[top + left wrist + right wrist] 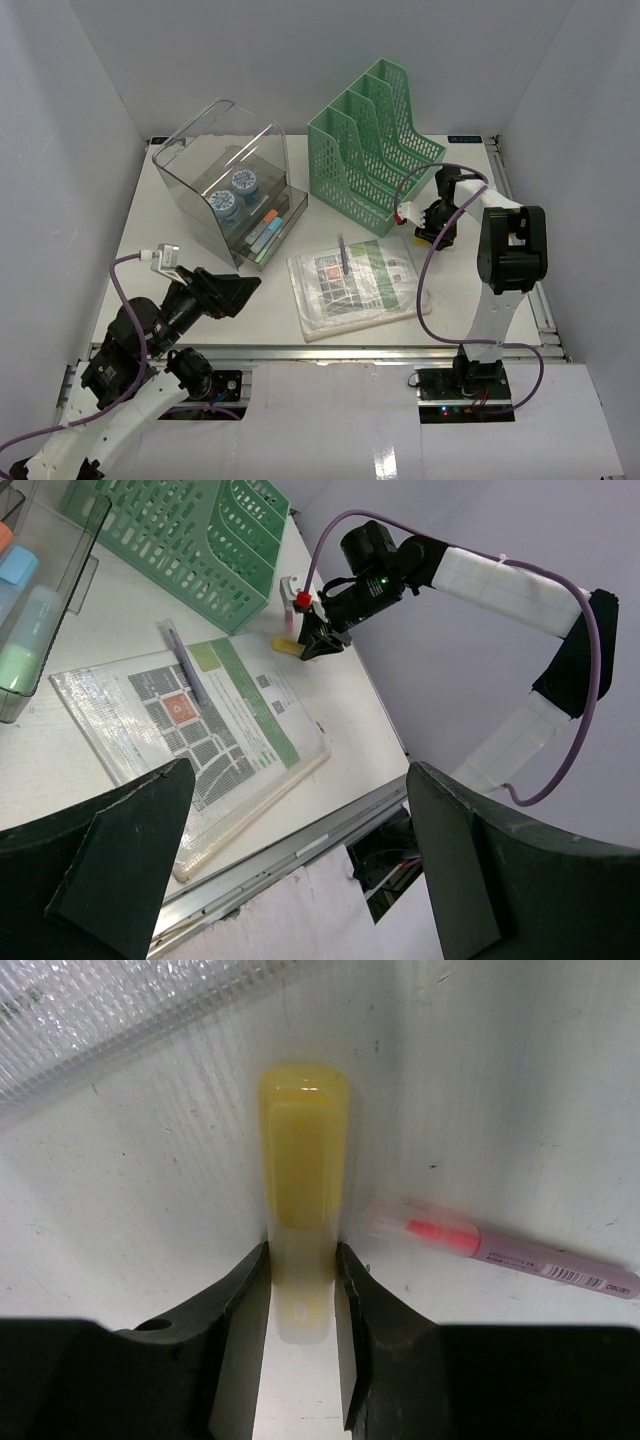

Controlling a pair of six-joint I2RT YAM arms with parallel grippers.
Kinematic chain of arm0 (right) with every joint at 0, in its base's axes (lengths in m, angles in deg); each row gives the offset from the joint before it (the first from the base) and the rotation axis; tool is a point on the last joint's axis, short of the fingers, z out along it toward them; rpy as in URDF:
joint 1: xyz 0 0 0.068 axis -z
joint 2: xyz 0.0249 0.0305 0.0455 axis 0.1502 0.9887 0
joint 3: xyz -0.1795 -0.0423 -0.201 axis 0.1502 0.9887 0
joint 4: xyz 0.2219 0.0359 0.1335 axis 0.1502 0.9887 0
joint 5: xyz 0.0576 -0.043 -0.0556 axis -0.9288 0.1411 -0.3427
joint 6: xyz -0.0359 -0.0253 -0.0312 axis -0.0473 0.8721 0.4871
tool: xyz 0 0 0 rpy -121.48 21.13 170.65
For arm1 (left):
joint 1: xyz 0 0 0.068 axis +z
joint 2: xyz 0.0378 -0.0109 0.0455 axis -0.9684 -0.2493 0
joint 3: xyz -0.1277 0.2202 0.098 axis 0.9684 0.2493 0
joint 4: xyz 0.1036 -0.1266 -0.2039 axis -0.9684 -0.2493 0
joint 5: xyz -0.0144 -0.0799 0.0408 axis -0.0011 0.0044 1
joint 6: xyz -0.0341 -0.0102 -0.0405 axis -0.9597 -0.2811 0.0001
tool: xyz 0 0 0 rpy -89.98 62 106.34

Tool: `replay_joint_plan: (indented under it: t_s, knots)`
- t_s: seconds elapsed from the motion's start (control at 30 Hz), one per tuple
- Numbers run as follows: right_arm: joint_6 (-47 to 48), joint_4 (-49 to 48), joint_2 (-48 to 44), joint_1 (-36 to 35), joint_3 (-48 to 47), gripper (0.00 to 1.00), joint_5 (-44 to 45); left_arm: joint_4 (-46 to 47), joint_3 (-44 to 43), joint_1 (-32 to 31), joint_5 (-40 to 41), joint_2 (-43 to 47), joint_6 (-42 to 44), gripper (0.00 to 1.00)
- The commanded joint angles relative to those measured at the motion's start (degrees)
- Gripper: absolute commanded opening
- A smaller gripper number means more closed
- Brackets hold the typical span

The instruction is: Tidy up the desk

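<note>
Your right fingers (pixel 245 1310) pinch the yellow marker (pixel 302 1160) lying on the bench (pixel 270 300), with a pink marker (pixel 500 1245) just beside it and the booklet (pixel 350 285) edge near. Your left fingers (pixel 130 860) gape wide, holding nothing, above the bench's front-left.

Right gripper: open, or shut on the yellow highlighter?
Shut: right gripper fingers press both sides of the yellow highlighter, lying flat on the desk.

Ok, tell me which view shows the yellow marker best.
Right wrist: the yellow marker fills the frame, pinched between the fingers. Left wrist shows only a small yellow tip; from the top, the right arm hides it.
</note>
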Motion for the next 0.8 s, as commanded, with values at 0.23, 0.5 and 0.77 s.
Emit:
replay_joint_plan:
  t_s: [0.23,0.5,0.77]
  knots:
    - [2.1,4.1,-7.1,-0.4,4.9,0.11,-3.1,0.0,0.6,0.0,0.0,-0.4,-0.6,0.98]
    - [-0.8,7.9,-22.8,-15.5,3.1,0.08,-4.7,0.1,1.7,0.0,0.8,-0.8,0.7,0.98]
    - [-0.5,-6.4,-18.2,-44.6,-11.5,0.08,11.3,-1.0,-0.1,0.1,1.5,0.2,0.9,0.98]
